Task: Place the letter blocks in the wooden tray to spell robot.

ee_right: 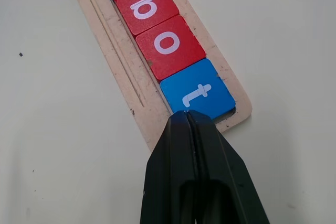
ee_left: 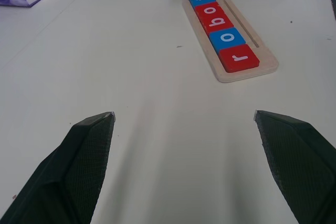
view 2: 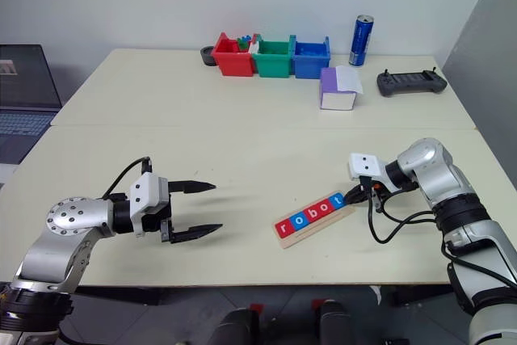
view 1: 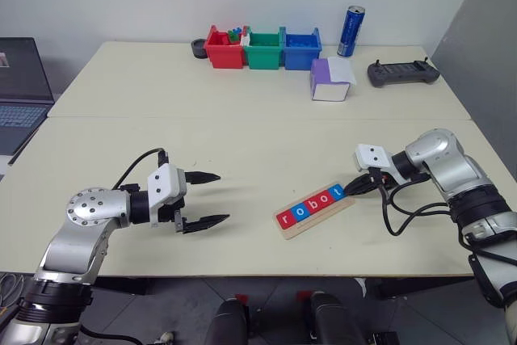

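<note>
- Pale bench carries wooden tray at near right; letter blocks spell "robot".
- Blocks judged light, rigid; grip by edges.
- Right gripper jaws closed, empty, at "t".
- Left gripper jaws wide, empty.

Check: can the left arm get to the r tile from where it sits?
Probably yes. Bare table lies between the open left gripper and the r tile at the wooden tray's near end; the shut right gripper sits at the t end.

Bins, can, controller, on table; laptop beside it.

Laptop cut off at frame edge
</note>
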You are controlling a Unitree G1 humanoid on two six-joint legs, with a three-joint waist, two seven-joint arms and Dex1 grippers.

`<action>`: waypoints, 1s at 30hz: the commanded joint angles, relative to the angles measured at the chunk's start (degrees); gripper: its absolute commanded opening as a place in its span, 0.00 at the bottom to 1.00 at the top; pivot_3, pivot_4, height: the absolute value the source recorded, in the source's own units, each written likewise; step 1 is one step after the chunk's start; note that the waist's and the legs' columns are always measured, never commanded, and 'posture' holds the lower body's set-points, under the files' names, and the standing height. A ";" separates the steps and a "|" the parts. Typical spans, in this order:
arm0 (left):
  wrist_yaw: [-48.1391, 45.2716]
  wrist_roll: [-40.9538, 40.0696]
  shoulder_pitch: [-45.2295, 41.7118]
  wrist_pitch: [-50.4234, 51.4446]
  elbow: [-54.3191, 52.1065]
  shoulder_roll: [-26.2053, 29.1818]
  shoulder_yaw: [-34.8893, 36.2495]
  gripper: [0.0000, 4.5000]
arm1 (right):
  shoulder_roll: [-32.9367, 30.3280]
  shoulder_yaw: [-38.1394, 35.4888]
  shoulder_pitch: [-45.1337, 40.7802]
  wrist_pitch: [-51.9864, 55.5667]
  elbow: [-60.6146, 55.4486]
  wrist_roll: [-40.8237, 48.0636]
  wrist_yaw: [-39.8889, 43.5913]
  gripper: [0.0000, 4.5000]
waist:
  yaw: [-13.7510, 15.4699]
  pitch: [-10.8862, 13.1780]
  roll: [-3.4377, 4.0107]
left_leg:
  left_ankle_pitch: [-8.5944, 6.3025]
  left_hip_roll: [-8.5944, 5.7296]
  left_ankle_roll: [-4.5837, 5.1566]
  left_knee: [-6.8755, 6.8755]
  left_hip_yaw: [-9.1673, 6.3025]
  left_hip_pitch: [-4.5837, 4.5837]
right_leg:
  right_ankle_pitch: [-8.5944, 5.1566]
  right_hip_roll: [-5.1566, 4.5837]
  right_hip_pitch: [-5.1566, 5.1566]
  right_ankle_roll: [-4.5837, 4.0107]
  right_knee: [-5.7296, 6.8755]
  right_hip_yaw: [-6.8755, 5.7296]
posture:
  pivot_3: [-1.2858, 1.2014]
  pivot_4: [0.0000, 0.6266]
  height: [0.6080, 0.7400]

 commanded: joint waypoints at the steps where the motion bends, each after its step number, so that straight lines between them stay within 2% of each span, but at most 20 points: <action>1: -0.38 -0.86 -0.01 -0.81 -0.62 0.84 1.60 1.00 | -2.04 -1.85 -1.59 -0.64 -1.13 0.44 1.93 0.01 | 0.00 0.00 0.00 | 0.00 0.00 0.00 0.00 0.00 0.00 | 0.00 0.00 0.00 0.00 0.00 0.00 | 0.52 0.24 1.00; 6: -0.47 -0.88 0.28 -0.84 -0.65 1.02 1.84 1.00 | -4.41 -3.94 -1.77 1.42 -5.20 2.73 2.77 0.01 | -0.01 0.00 0.00 | 0.00 0.00 0.00 0.00 0.00 0.00 | 0.00 0.00 0.00 0.00 0.00 0.00 | 0.52 0.24 1.00; 9: -0.36 -0.86 0.41 -0.86 -0.81 0.83 1.78 1.00 | -5.68 -4.09 -0.59 4.66 -8.84 5.32 4.82 0.13 | -0.06 0.00 0.00 | 0.00 0.00 0.00 -0.01 0.00 0.01 | -0.01 0.00 -0.01 0.00 0.00 0.01 | 0.52 0.24 1.00; 15: -0.39 -0.80 0.49 -0.93 -0.99 0.91 1.80 1.00 | -8.25 -2.43 1.46 6.42 -13.33 9.33 5.18 0.58 | 0.02 0.00 0.00 | 0.00 0.00 0.00 0.00 0.00 -0.01 | -0.01 -0.01 -0.01 0.00 -0.01 0.00 | 0.52 0.24 1.00; 20: -0.47 -0.83 0.77 -0.76 -1.62 1.09 1.80 1.00 | -11.70 2.47 2.15 1.63 -14.15 12.07 5.18 0.98 | 0.01 0.00 0.00 | 0.00 0.00 0.00 0.00 0.00 -0.01 | -0.01 -0.01 -0.01 0.00 -0.02 0.00 | 0.52 0.24 1.00; 24: -0.60 -0.97 0.82 -0.66 -1.94 1.24 1.88 1.00 | -12.58 6.22 0.50 -1.49 -12.72 14.52 5.18 0.99 | -0.09 0.00 0.00 | 0.00 0.00 0.00 0.00 0.01 0.01 | -0.01 0.00 -0.01 0.00 -0.01 0.01 | 0.52 0.24 1.00; 30: -0.58 -0.96 1.14 -0.75 -2.20 1.25 2.26 1.00 | -10.58 10.64 -4.02 -6.91 -6.23 14.34 5.18 0.99 | -0.09 0.00 0.00 | 0.00 0.01 0.00 0.01 0.02 0.01 | -0.01 0.00 -0.01 0.00 -0.01 0.01 | 0.52 0.24 1.00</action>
